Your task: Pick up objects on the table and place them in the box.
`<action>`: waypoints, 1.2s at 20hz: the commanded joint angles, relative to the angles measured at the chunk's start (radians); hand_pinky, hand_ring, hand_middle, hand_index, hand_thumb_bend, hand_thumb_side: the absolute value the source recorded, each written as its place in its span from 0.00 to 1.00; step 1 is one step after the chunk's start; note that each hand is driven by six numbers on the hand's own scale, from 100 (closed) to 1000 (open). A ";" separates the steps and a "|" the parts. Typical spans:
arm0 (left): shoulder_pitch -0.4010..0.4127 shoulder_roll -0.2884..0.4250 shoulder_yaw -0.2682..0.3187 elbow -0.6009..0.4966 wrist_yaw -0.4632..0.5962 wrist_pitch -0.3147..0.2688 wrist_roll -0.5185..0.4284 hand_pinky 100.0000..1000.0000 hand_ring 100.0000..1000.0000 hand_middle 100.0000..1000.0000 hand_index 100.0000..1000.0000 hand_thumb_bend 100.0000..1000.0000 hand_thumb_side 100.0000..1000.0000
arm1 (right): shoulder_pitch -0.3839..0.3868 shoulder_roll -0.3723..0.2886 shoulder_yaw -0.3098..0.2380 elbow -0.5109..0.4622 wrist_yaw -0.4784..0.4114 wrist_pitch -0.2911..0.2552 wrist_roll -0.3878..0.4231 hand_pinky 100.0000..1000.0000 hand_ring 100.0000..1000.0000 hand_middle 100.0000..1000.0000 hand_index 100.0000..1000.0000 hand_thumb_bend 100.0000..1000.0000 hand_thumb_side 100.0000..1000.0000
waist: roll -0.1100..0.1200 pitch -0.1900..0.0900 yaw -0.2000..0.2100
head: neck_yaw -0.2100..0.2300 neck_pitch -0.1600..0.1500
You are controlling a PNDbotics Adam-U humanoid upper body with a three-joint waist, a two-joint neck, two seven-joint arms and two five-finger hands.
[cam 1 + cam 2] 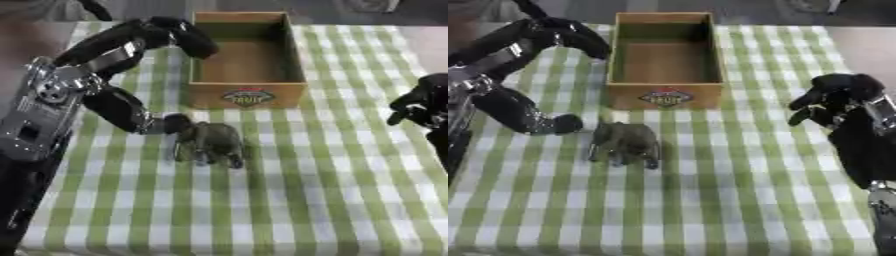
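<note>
Left eye view: the box stands at the far middle of the checked cloth, and nothing shows inside it, so no placing looks done yet. The one object in sight, a grey-green toy elephant, stands on the cloth just in front of the box, upright on its legs. The left hand reaches in from the left, one dark fingertip in the air well above the toy's near end, while the upper fingers arch high beside the box's left wall. The fingers are spread wide, closed on nothing. The grasp seems not to have started yet.

Right eye view: the right hand hangs at the right edge, well apart from toy and box, its fingers curled inward and holding nothing. Here a sliver of cloth shows between the left fingertip and the elephant, so they do not touch. Left to do, by my reading: grip, lift, carry over the front wall, release.
</note>
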 commanded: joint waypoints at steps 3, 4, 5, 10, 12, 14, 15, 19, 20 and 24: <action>-0.049 0.032 -0.025 0.072 -0.087 -0.253 -0.190 0.72 0.75 0.76 0.87 0.45 0.21 | -0.006 -0.020 0.001 -0.019 -0.009 -0.001 0.006 0.46 0.56 0.48 0.66 0.00 0.68 | 0.001 -0.020 -0.001 | 0.003 0.008; -0.057 0.031 -0.030 0.087 -0.103 -0.265 -0.190 0.72 0.75 0.76 0.88 0.44 0.22 | -0.006 -0.020 0.002 -0.018 -0.010 -0.001 0.006 0.46 0.56 0.48 0.66 0.00 0.68 | 0.001 -0.021 -0.001 | 0.003 0.008; -0.064 0.029 -0.035 0.102 -0.117 -0.276 -0.189 0.72 0.75 0.76 0.88 0.43 0.23 | -0.005 -0.020 0.002 -0.018 -0.010 -0.001 0.007 0.46 0.56 0.48 0.66 0.00 0.69 | 0.001 -0.021 -0.002 | 0.004 0.008; -0.098 0.018 -0.063 0.175 -0.182 -0.321 -0.180 0.71 0.75 0.76 0.88 0.43 0.30 | -0.004 -0.019 0.003 -0.017 -0.009 0.000 0.007 0.46 0.56 0.48 0.66 0.00 0.69 | 0.002 -0.023 -0.006 | 0.007 0.012; -0.109 0.015 -0.076 0.203 -0.202 -0.339 -0.180 0.72 0.75 0.76 0.88 0.42 0.35 | -0.004 -0.018 0.004 -0.016 -0.009 0.001 0.008 0.46 0.56 0.48 0.66 0.00 0.69 | 0.003 -0.023 -0.007 | 0.008 0.012; -0.118 0.013 -0.092 0.232 -0.218 -0.361 -0.189 0.72 0.75 0.76 0.88 0.42 0.38 | -0.004 -0.017 0.004 -0.016 -0.009 0.001 0.008 0.46 0.56 0.48 0.66 0.00 0.69 | 0.003 -0.023 -0.009 | 0.010 0.013; -0.121 0.013 -0.098 0.246 -0.225 -0.372 -0.196 0.72 0.75 0.76 0.89 0.42 0.39 | -0.004 -0.017 0.004 -0.016 -0.009 0.002 0.008 0.46 0.56 0.48 0.66 0.00 0.69 | 0.004 -0.023 -0.010 | 0.010 0.013; -0.132 0.015 -0.116 0.288 -0.246 -0.413 -0.218 0.74 0.75 0.77 0.90 0.43 0.42 | -0.005 -0.017 0.005 -0.015 -0.009 0.002 0.009 0.46 0.56 0.48 0.66 0.00 0.69 | 0.004 -0.022 -0.011 | 0.012 0.014; -0.134 0.016 -0.119 0.295 -0.250 -0.423 -0.222 0.74 0.75 0.77 0.90 0.43 0.42 | -0.005 -0.017 0.005 -0.015 -0.009 0.002 0.009 0.46 0.56 0.48 0.66 0.00 0.69 | 0.005 -0.022 -0.012 | 0.012 0.015; -0.143 0.022 -0.136 0.316 -0.264 -0.447 -0.229 0.75 0.76 0.78 0.90 0.45 0.42 | -0.006 -0.016 0.007 -0.014 -0.009 0.004 0.010 0.46 0.56 0.48 0.66 0.00 0.69 | 0.005 -0.021 -0.013 | 0.014 0.015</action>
